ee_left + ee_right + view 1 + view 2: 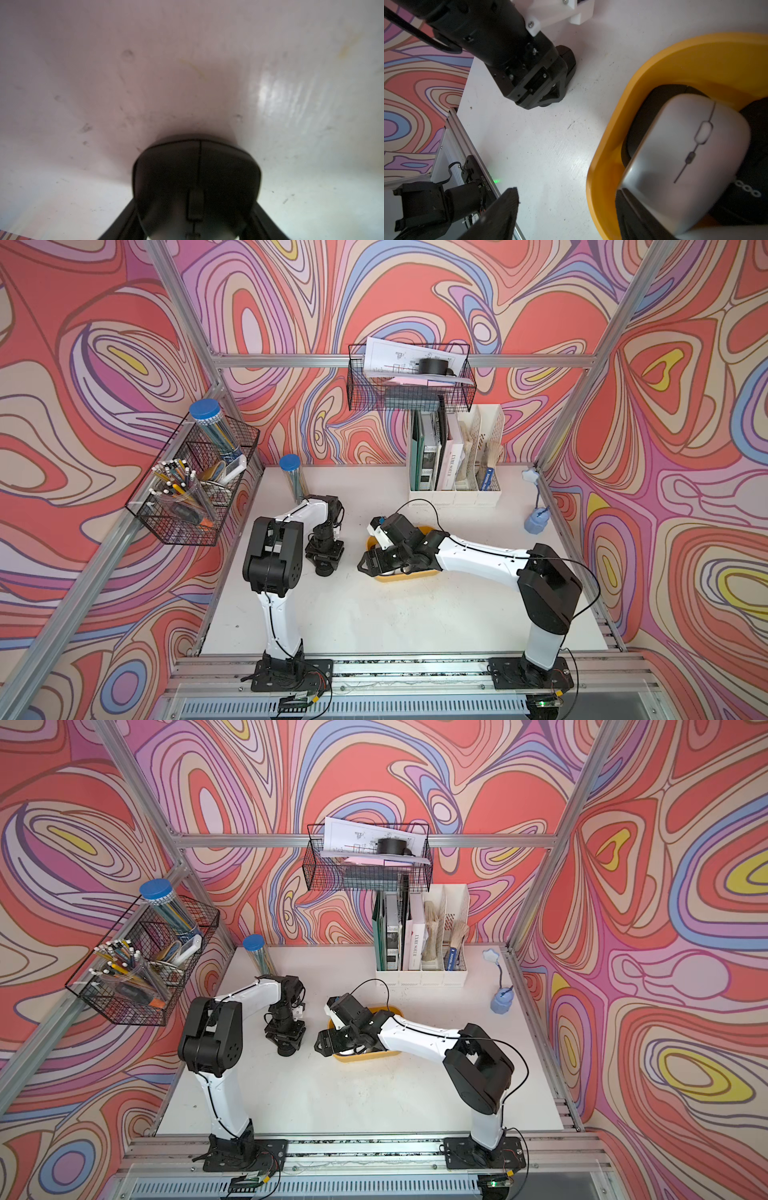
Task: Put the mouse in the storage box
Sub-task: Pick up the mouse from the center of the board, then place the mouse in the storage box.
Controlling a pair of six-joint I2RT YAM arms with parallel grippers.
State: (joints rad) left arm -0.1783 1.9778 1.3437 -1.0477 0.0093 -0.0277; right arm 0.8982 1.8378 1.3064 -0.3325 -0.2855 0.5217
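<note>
Black mouse (196,187): seemingly resting on tabletop (374,614) between left edge and storage box (610,128); pinched across flanks by left gripper (325,562). Judged light, rigid, smooth-shelled, slip-prone; best taken low at waist. Right gripper (566,195) spread astride box wall, beside silver mouse (685,158) inside.

"L'AME SOEUR" on book spine (451,466)

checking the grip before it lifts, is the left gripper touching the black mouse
Touching. The left wrist view shows the left gripper shut on the black mouse, its fingers pressed against both of the mouse's sides.
</note>
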